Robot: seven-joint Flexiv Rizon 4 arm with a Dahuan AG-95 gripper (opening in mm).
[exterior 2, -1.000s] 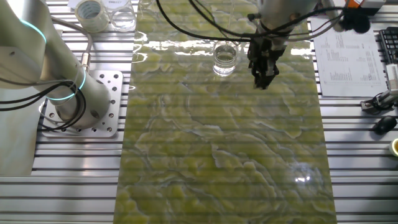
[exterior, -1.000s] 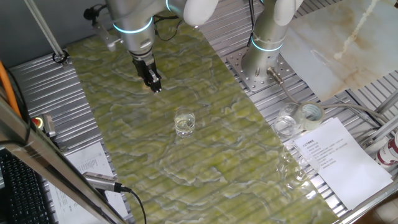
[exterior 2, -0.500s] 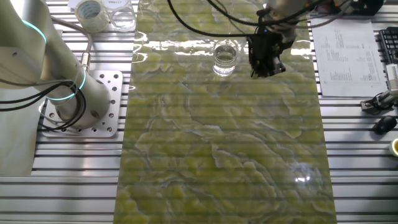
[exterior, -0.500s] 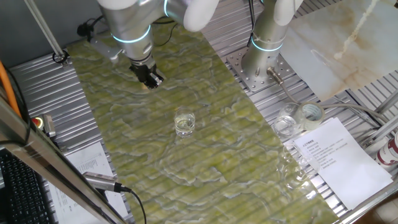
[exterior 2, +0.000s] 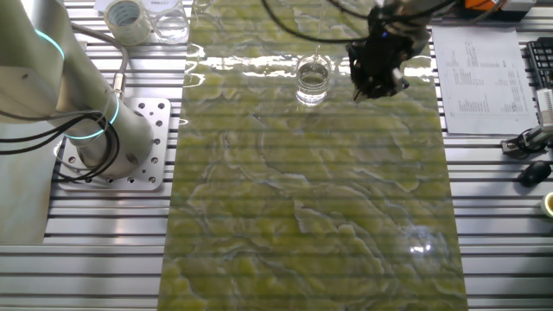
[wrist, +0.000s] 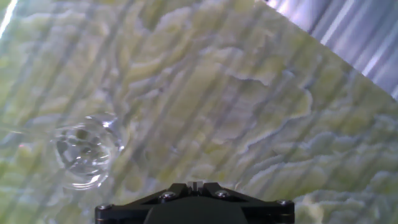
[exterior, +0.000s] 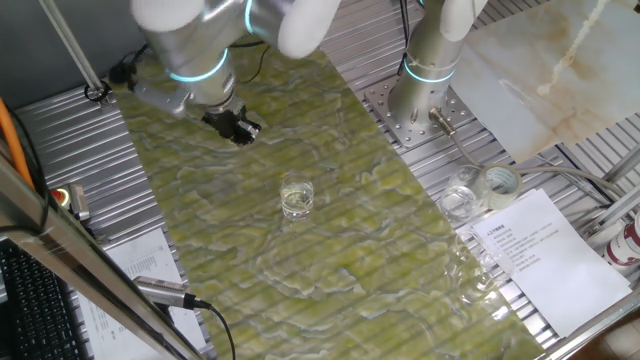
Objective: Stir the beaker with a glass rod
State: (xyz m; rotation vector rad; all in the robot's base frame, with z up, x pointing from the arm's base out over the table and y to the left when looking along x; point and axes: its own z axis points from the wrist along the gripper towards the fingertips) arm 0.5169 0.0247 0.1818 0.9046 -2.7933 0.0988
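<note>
The beaker is a small clear glass with a little liquid, upright mid-mat. It also shows in the other fixed view and at the left of the hand view. My gripper hangs tilted high above the mat, well clear of the beaker on its far left side; in the other fixed view it is right of the beaker. Its jaws are shut. In the hand view the gripper holds nothing.
A green-yellow marbled mat covers the table's middle. Other clear glass vessels and a tape roll sit at the right by paper sheets. A second arm's base stands beyond the mat.
The gripper has tilted from pointing straight down to a slant and shifted slightly away from the beaker. The beaker has not moved.
</note>
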